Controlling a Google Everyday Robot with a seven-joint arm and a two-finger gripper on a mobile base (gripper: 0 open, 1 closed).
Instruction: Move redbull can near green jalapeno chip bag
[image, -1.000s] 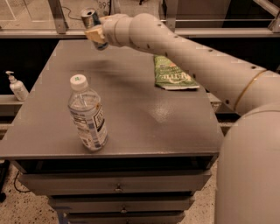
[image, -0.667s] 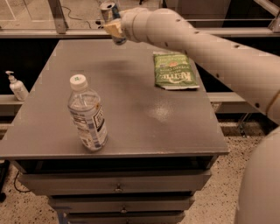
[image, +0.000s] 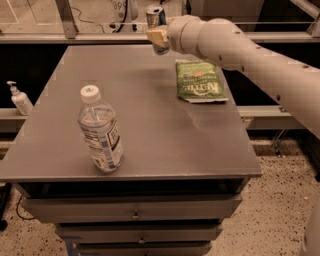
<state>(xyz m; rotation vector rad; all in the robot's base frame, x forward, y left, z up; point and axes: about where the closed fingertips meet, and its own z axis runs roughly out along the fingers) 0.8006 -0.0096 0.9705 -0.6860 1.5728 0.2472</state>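
Most of the redbull can (image: 155, 16) was in view. Its shiny top rim and upper body stood upright above the tan fingers (image: 156, 35), and only the middle was hidden inside the grip. The gripper (image: 159, 40) was clamped narrowly around the can, holding it in the air over the far edge of the table (image: 150, 125), up and to the left of the green jalapeno chip bag (image: 199, 82) and not touching it. No writing on the can could be made out from where I stood. The white arm (image: 240, 50) ran off the right side, so its base was out of sight.

The bag lay flat on the far right part of the table. It had a small red mark near its top and bold white lettering that seemed to read "Kettle", though I could not be sure. A clear water bottle (image: 100, 130) with a white cap stood upright near the front left, well apart from the bag, and the small print on its label was too fine to read.

The table was plain grey, with drawers (image: 135, 207) beneath. A white pump bottle (image: 20, 99) sat on a lower ledge to the left. A metal rail (image: 100, 38) ran behind the table, and the floor (image: 270, 200) was speckled.
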